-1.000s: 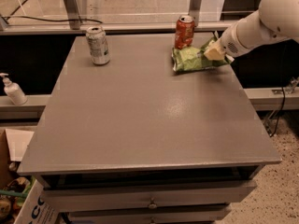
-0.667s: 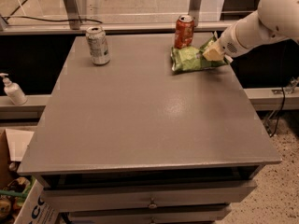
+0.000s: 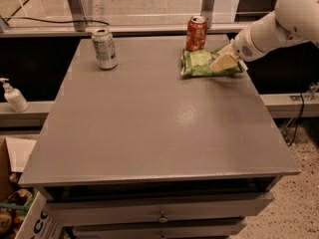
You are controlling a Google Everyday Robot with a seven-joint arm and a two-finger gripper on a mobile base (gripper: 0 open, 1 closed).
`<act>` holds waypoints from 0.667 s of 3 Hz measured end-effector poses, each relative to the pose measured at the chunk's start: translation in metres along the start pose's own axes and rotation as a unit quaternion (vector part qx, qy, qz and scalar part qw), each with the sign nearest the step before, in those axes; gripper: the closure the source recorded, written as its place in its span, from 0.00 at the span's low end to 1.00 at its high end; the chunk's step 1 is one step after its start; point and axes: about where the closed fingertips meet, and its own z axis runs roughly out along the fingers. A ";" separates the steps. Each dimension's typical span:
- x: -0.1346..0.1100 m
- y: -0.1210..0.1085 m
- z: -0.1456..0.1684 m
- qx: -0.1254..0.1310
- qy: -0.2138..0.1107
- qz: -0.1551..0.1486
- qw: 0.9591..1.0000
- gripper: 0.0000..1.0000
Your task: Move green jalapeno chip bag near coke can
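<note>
1 coke can [image 3: 196, 33], 1 silver can [image 3: 104, 48], 1 chip bag [image 3: 198, 64] beneath hand [image 3: 225, 61]

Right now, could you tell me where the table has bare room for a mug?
The table is bare across its front and middle, up to the silver-white can and green jalapeno chip bag; the gap between those two is free. The far right corner is crowded: coke can, bag, and the end effector at the bag.

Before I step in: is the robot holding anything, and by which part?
Cannot be told. The gripper sits on the right end of the green jalapeno chip bag, which lies on the table; no clear grip shows.
</note>
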 end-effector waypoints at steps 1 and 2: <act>-0.004 0.004 -0.004 -0.008 -0.008 -0.001 1.000 0.00; -0.004 0.009 -0.023 -0.011 -0.020 -0.001 1.000 0.00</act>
